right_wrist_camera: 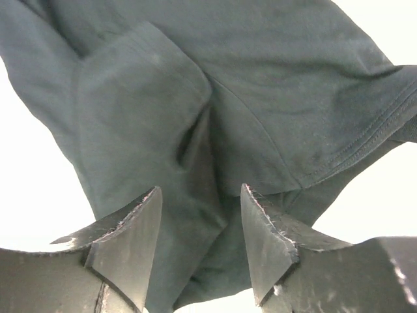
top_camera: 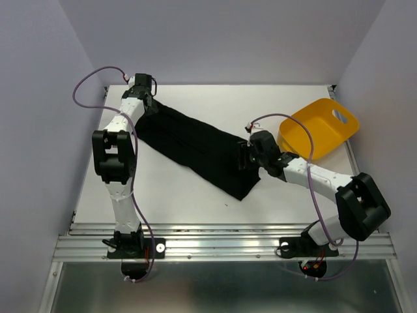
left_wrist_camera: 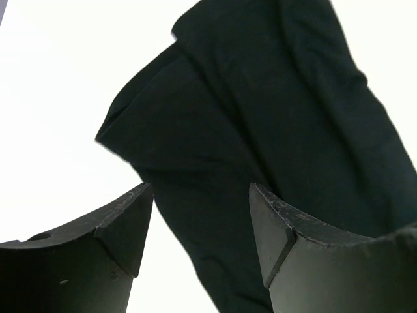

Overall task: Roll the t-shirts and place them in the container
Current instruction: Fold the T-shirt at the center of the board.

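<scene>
A black t-shirt (top_camera: 195, 147) lies folded into a long strip across the white table (top_camera: 169, 189), running from the far left to the middle right. My left gripper (top_camera: 144, 98) hovers over its far-left end, jaws open and empty, with the cloth (left_wrist_camera: 260, 117) below them. My right gripper (top_camera: 246, 155) is over the strip's near-right end, jaws open, with folded cloth and a hemmed sleeve (right_wrist_camera: 215, 117) below and between them.
A yellow plastic tub (top_camera: 318, 128) lies tilted at the table's right side, just behind my right arm. Purple cables loop off both arms. A metal rail (top_camera: 221, 244) runs along the near edge.
</scene>
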### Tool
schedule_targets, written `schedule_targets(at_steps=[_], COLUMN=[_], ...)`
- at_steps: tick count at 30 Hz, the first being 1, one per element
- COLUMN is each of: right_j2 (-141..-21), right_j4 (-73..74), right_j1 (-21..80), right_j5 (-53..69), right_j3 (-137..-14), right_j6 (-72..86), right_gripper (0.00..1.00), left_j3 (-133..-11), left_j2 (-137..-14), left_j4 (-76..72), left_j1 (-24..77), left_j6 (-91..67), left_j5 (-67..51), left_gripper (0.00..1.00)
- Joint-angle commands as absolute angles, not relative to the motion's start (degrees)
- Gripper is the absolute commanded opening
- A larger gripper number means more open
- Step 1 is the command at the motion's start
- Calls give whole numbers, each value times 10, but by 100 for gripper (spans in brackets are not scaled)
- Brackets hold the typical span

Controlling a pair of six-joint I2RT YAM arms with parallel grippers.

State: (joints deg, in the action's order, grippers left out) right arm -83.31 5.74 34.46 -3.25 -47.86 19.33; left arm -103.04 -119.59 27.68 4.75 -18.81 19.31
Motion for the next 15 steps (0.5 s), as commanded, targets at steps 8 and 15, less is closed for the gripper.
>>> schedule_targets(at_steps=[8,15], right_j2=[-818,-873], right_j4=[61,89], right_j1=[335,335], right_j5=[-5,-20], right_j3=[-527,-548], right_j6=[224,205], right_gripper=[63,64], left_j3=[-923,-904], left_j2=[-1111,-1101], left_j4=[246,245], left_j1=[44,44], left_j6=[-206,-203], left_j5=[185,179], left_gripper=[69,69])
